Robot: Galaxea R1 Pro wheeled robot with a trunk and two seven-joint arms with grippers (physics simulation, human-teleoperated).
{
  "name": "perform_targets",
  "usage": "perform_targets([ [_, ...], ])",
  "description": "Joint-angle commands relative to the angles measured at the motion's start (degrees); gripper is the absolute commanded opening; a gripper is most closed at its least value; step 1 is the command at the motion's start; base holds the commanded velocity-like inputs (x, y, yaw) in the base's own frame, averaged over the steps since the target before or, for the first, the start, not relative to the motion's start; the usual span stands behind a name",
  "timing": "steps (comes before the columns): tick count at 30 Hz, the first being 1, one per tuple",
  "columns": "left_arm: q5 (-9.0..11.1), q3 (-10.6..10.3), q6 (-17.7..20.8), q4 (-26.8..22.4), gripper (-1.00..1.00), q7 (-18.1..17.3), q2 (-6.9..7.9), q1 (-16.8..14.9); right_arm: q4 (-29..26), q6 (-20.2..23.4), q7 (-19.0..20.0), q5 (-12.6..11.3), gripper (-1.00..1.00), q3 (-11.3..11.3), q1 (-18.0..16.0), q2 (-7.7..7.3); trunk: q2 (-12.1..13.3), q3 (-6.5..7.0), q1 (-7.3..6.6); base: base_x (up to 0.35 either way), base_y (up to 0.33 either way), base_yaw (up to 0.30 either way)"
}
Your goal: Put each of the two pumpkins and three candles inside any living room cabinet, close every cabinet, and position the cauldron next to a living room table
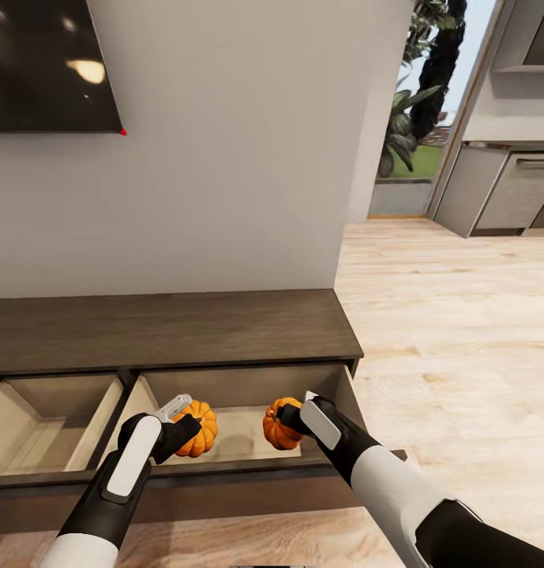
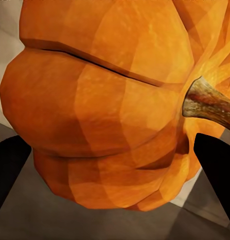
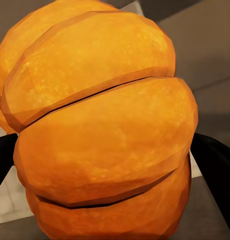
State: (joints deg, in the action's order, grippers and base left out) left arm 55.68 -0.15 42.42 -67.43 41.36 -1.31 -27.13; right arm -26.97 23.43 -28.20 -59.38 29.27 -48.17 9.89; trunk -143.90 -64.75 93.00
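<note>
1. Pumpkins — one was clamped in the left tool, the other in the right tool, both held over the open right drawer of the cabinet.
2. In the left wrist view, dark fingers pressed the ribbed sides of the left pumpkin; its stem stuck out sideways.
3. They looked light, stiff and a little smooth — a grip across the widest ribs seemed safest.
4. The drawer walls were near both tools, but the pale bottom between the pumpkins looked free for setting down.
</note>
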Motion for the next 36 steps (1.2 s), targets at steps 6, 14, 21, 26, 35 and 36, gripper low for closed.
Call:
perform_targets([
  [6, 0.64, -0.02, 0.03, -0.01, -1.00, 0.66, 0.06, -0.03, -0.10, 0.05, -0.46, -0.43, -1.00, 0.34, -0.04, -0.04, -0.02, -0.05, -0.01, 0.078, 0.000, 0.000],
  [14, 0.57, -0.02, 0.03, -0.07, -1.00, 0.66, 0.00, -0.03, -0.10, 0.04, -0.46, -0.42, -1.00, 0.35, -0.08, -0.04, -0.02, -0.05, -0.01, 0.072, 0.000, 0.000],
  [21, 0.65, -0.02, 0.03, -0.07, -1.00, 0.66, -0.06, -0.03, -0.10, 0.04, -0.46, -0.46, -1.00, 0.35, -0.07, -0.04, -0.02, -0.05, -0.01, 0.043, 0.000, 0.000],
  [26, 0.53, -0.02, 0.03, -0.07, -1.00, 0.66, -0.09, -0.03, -0.10, 0.04, -0.46, -0.42, -1.00, 0.34, -0.06, -0.04, -0.02, -0.05, -0.01, 0.020, 0.000, 0.000],
  [35, 0.58, -0.02, 0.03, -0.23, -1.00, 0.66, -0.04, -0.03, -0.10, 0.04, -0.46, -0.42, -1.00, 0.34, -0.08, -0.04, -0.05, -0.50, 0.04, 0.001, 0.000, 0.000],
  [36, 0.60, -0.02, 0.03, -0.22, -1.00, 0.66, -0.04, -0.03, -0.10, 0.04, -0.46, -0.41, -1.00, 0.34, -0.07, -0.04, -0.06, -0.72, 0.06, 0.000, 0.000, 0.000],
])
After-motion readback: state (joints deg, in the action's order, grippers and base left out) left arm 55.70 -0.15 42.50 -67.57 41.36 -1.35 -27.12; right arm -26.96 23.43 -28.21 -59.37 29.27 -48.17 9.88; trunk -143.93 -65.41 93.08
